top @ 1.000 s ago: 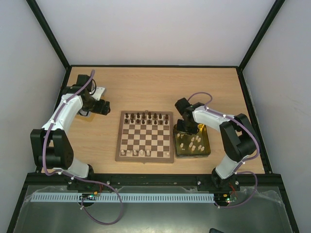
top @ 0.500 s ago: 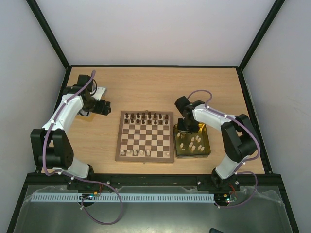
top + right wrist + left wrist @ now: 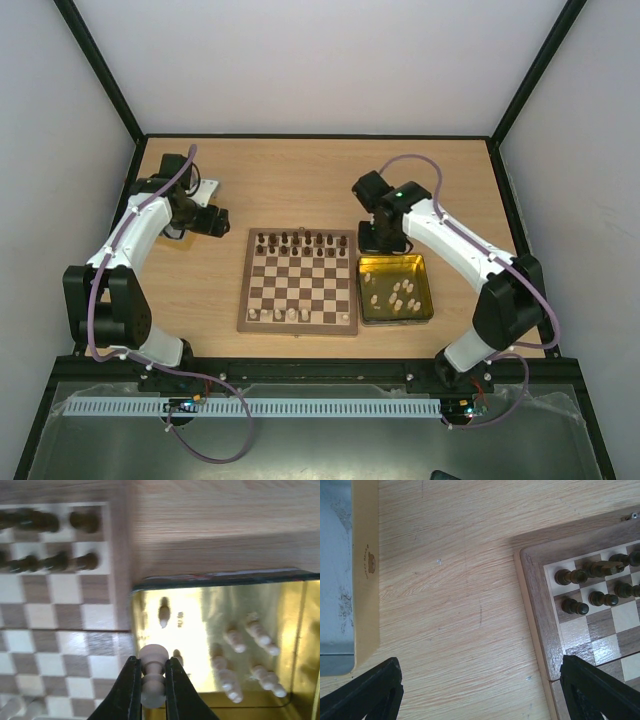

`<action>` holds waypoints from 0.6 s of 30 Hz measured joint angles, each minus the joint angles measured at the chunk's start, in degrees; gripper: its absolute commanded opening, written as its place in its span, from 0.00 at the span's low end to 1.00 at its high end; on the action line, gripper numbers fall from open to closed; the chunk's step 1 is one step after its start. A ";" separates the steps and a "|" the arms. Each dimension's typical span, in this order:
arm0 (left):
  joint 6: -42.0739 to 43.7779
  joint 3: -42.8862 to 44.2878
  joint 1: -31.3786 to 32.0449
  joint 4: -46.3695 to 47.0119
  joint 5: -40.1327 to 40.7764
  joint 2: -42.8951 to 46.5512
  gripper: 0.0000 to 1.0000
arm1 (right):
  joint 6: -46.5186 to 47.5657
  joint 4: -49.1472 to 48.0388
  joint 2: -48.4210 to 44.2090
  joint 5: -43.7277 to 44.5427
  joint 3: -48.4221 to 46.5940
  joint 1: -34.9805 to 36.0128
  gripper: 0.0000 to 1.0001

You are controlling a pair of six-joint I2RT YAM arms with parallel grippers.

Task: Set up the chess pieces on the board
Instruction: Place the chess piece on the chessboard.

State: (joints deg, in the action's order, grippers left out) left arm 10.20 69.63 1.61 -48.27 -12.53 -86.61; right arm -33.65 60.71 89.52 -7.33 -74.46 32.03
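Here the right gripper [image 3: 152, 664] pinches a cream piece [image 3: 152, 677]

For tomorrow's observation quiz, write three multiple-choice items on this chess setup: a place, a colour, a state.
1. Where do the dark pieces stand?
A. the two far rows of the board
B. the gold tray
C. the bare table
2. What colour is the piece in the right gripper?
A. dark brown
B. red
C. cream
3. How is the left gripper?
A. shut on a pawn
B. open, empty
C. shut on the tray

1 A: they line its far edge; the gold tray holds only pale ones.
2 C: its fingers pinch a pale piece.
3 B: its fingers stand wide apart over the table, nothing between.
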 measured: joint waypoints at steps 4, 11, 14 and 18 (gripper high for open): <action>-0.17 0.00 0.00 0.09 -0.09 0.00 0.86 | -1.01 2.91 2.05 -0.35 -6.69 6.38 0.02; -0.24 -0.20 0.00 0.87 -0.07 0.48 0.87 | -2.62 6.21 13.22 -0.98 -21.68 16.28 0.02; -0.28 -0.28 0.00 1.01 0.07 0.61 0.87 | -2.49 7.61 18.97 -1.27 -27.82 19.34 0.02; -0.37 -0.28 0.00 1.25 0.13 0.66 0.87 | -1.33 8.76 25.64 -1.68 -33.64 22.95 0.02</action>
State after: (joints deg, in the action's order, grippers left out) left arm 9.82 69.34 1.61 -47.03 -12.40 -85.95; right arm -34.98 69.47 115.15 -9.02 -108.09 54.98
